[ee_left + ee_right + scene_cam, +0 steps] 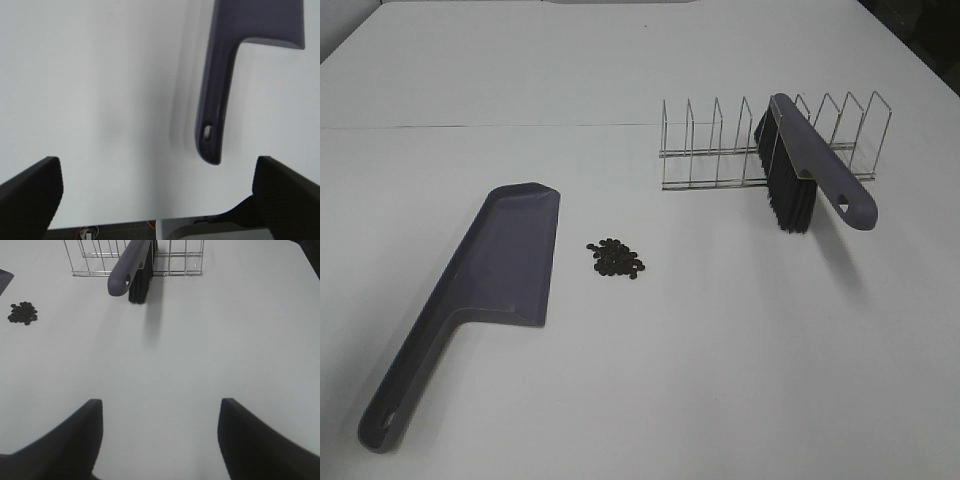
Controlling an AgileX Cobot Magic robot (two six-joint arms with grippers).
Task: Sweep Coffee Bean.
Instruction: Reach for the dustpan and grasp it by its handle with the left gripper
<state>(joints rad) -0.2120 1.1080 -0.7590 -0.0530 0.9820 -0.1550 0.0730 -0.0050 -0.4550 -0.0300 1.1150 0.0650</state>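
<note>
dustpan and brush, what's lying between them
The coffee bean cluster lies between dustpan and brush, nearer the dustpan; the exterior high view shows it.

One bench (720, 380) carries one dustpan (505, 260), one brush (815, 165) and one wire rack (705, 150). The coffee beans (616, 258) form a single cluster of roughly two dozen, too small and bunched for an exact count. The dustpan's handle has one hole (207, 131), and so does the brush's. The rack shows about eight upright wire loops (677, 140), with the brush hiding part of the row. There are two end effectors, the left end effector (157, 167) and the right end effector (161, 405), each with two dark fingers (75, 440).
</note>
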